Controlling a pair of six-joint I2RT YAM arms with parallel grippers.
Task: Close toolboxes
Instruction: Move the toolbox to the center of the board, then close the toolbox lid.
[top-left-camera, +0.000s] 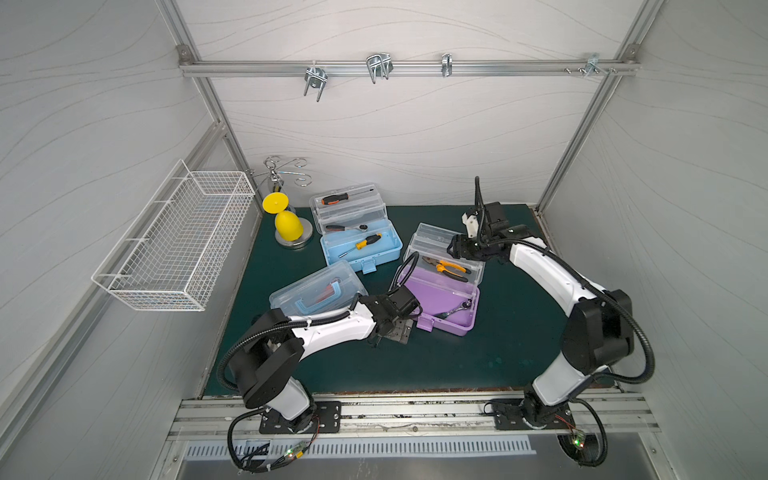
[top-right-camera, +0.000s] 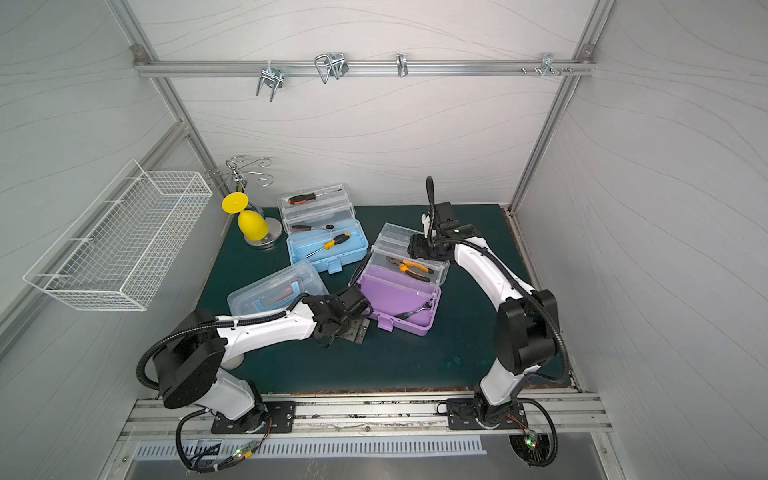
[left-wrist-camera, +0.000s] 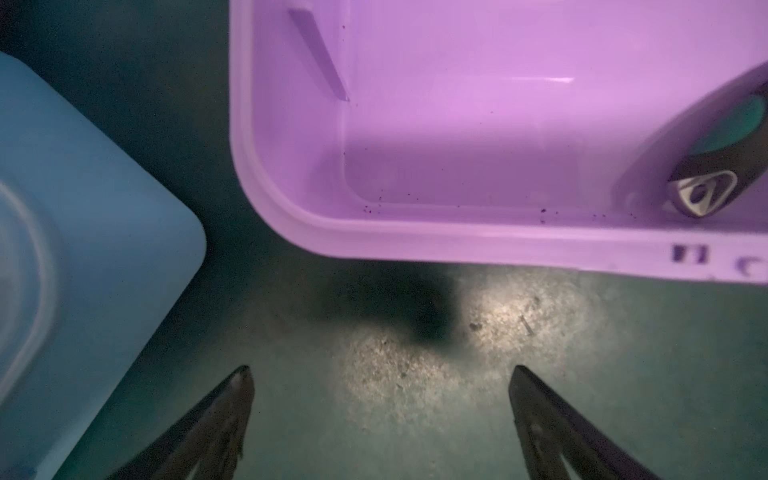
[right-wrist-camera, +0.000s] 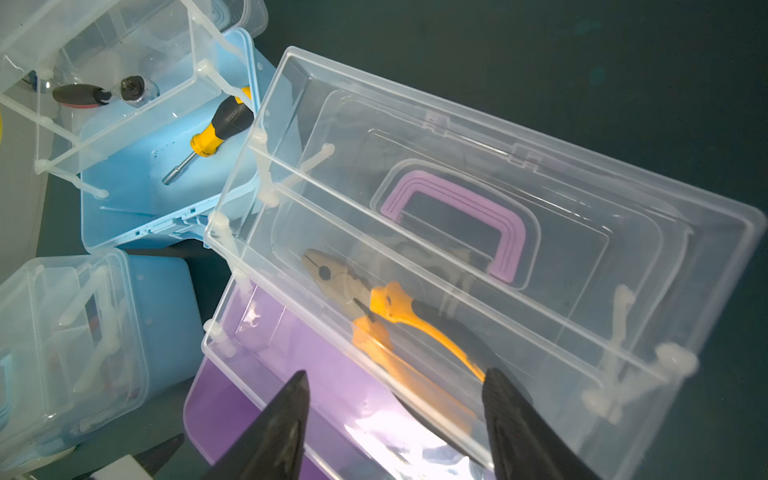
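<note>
Item 1, purple toolbox (top-left-camera: 440, 299) (top-right-camera: 399, 299): I am seeing it lying open right of centre on the green mat (top-left-camera: 457, 365). Its clear lid (right-wrist-camera: 540, 166) is lying tipped back, with the purple handle (right-wrist-camera: 457, 224) showing through it. Its clear tray (right-wrist-camera: 436, 340) is sitting raised over the far side of the base and carrying orange-handled pliers (top-left-camera: 446, 268) (right-wrist-camera: 374, 307). A ratchet (top-left-camera: 457, 309) (left-wrist-camera: 715, 174) is lying in the purple base.

Item 2, open blue toolbox (top-left-camera: 361, 249) (right-wrist-camera: 145, 187): it is standing just behind and to the left of item 1, lid back. A yellow-handled screwdriver (top-left-camera: 363, 244) (right-wrist-camera: 212, 133) is lying in its base.

Item 3, shut blue toolbox (top-left-camera: 316, 291) (left-wrist-camera: 83, 249): it is sitting left of item 1 with its lid down, near item 1 but apart from it.

Item 4, right gripper (right-wrist-camera: 397, 378) (top-left-camera: 453, 249): I am watching it hovering over the tray of item 1, fingers spread well apart and gripping nothing.

Item 5, left gripper (left-wrist-camera: 380, 370) (top-left-camera: 384, 332): it is pointing down at bare mat just beside the near left corner of item 1. Its fingers are wide apart with nothing between them.

Item 6, surroundings: a white wire basket (top-left-camera: 174, 245) is hanging on the left wall, and a yellow cup (top-left-camera: 286, 226) is sitting on a stand at the back left corner.
</note>
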